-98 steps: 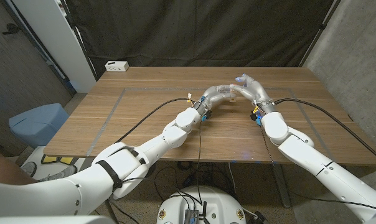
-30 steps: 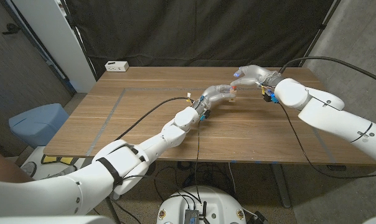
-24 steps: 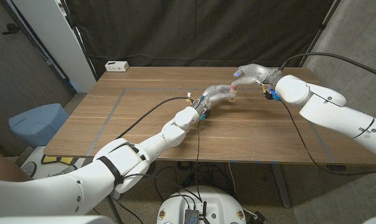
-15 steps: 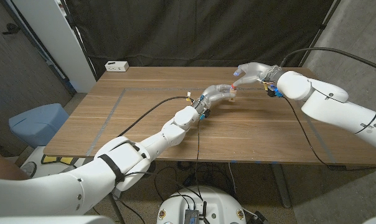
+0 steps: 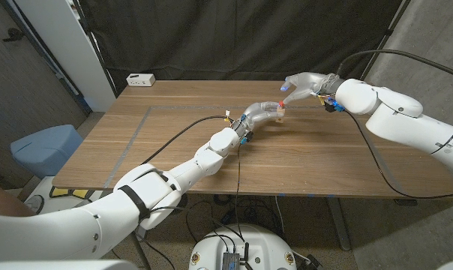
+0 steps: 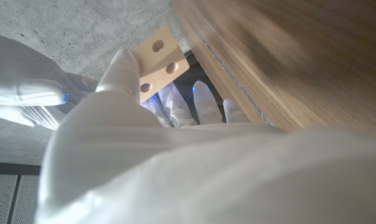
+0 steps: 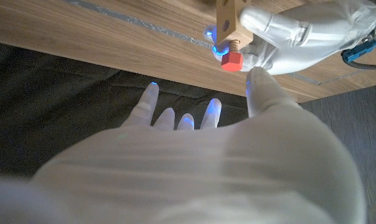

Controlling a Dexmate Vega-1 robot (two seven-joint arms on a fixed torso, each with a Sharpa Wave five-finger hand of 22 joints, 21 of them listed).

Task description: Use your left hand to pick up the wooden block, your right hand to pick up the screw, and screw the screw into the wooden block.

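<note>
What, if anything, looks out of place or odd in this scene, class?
Nothing stands out. The left hand holds the wooden block above the table, the red-headed screw sits in the block, and the right hand hangs open beside it.

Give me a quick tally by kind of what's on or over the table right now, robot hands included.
Wooden block: 1, held by the left hand
Screw: 1, red-headed, sitting in the block
White box: 1, at the table's far left corner
Robot hands: 2, left hand and right hand, the latter with fingers spread
Total: 5
</note>
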